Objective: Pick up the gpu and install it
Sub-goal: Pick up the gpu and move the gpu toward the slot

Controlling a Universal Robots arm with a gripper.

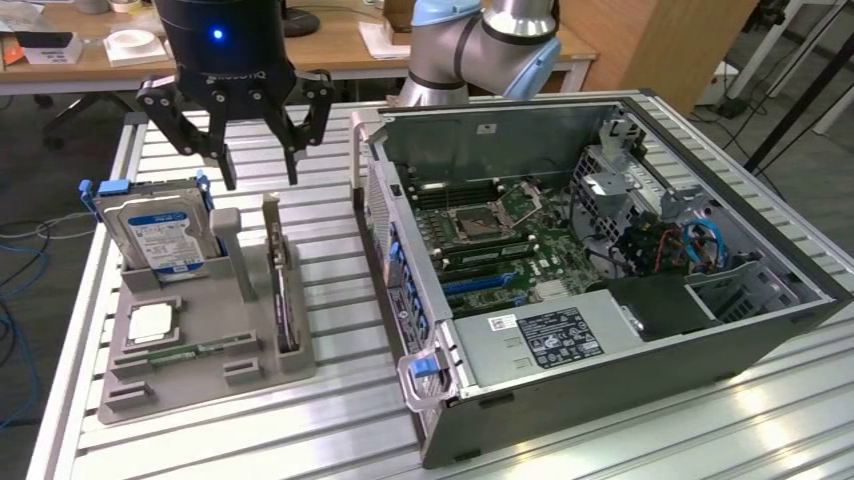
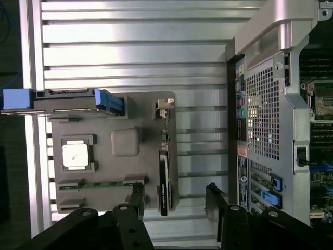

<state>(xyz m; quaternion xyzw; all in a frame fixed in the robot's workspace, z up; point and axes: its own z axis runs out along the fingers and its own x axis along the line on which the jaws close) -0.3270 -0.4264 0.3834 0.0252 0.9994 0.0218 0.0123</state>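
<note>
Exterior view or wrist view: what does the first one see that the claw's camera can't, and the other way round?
The exterior view adds the robot arm's blue-grey joints, the wooden desk behind, and the power supply with its label. The wrist view adds a straight-down look at the perforated grille. Both share the open claw hanging over the grey tray, which holds the gpu on edge and the hard drive, plus the open computer case.
</note>
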